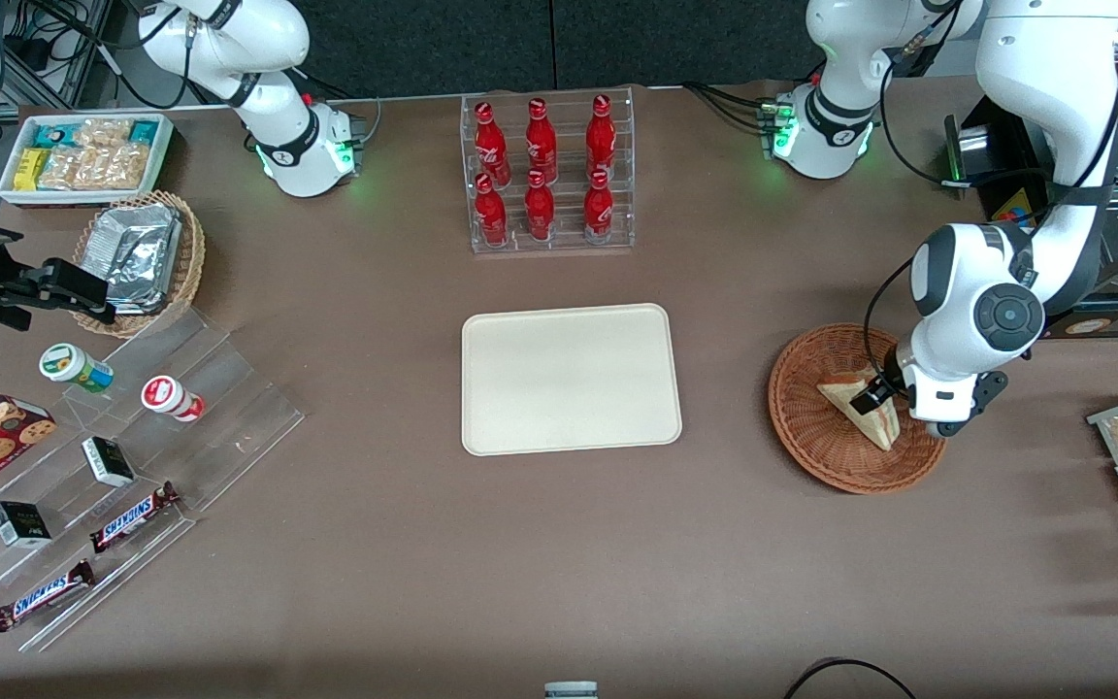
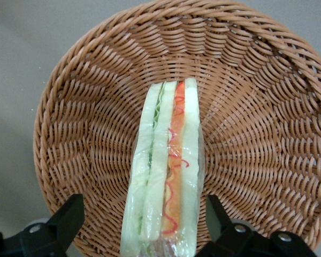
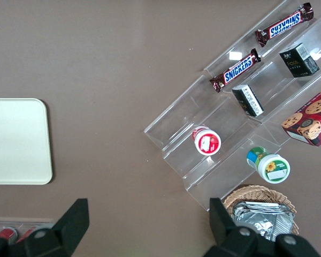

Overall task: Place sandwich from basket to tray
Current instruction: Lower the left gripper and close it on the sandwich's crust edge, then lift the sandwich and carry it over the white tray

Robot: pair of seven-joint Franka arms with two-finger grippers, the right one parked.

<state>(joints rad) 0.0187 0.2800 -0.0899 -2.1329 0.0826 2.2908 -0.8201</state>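
The basket (image 1: 811,427) is reddish-brown woven wicker; the sandwich (image 2: 166,176) has pale cream bread with green and red-orange filling stripes; the tray (image 1: 571,379) is plain cream-beige; the gripper (image 1: 894,400), in the basket at the sandwich, has black fingers (image 2: 69,217) on a white arm; the table (image 1: 423,544) is dull brown.

Left arm (image 1: 1025,146): glossy white rounded shells w/ dark grey bands at the joints. Round dark grey cap w/ a small centre dot on the wrist joint (image 1: 1008,316). Black cables loop along the links and down to the wrist. White base (image 1: 826,131) on the worktop, black ring, green status lights, cable bundle plugged in. Gripper (image 1: 884,390): white body, black jaws; wrist view shows matt black fingers (image 2: 69,217) w/ silver screws at the mounts.
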